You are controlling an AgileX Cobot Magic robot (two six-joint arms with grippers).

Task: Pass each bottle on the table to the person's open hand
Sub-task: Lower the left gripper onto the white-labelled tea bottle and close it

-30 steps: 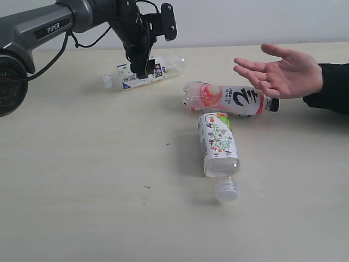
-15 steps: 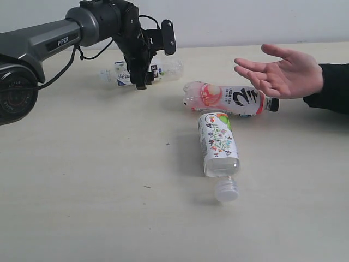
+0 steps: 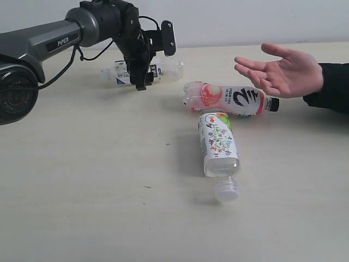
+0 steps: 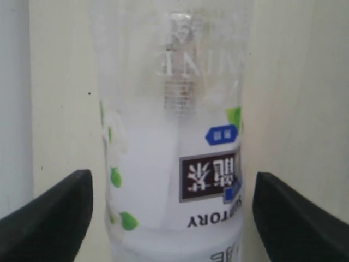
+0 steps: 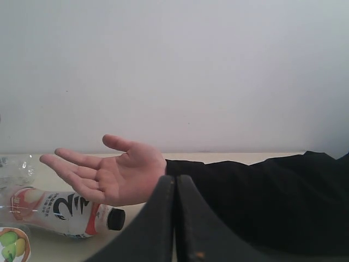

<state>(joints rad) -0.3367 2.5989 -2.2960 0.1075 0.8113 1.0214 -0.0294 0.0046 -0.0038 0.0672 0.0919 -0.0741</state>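
At eleven o'clock our left fingers (image 4: 49,215) gape wide astride the clear plastic white-blue-labelled bottle (image 3: 168,67). Our right fingers (image 5: 158,229) are pressed together, empty.

wall (image 3: 245,22): plain pale grey (matte) | table (image 3: 82,218): cream-beige | light: soft, even

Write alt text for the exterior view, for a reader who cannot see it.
The left gripper, jaws open, straddles a clear bottle lying on a beige table. A pink-red bottle and a floral-label bottle lie nearer, and a person's open hand hovers palm up at the right.
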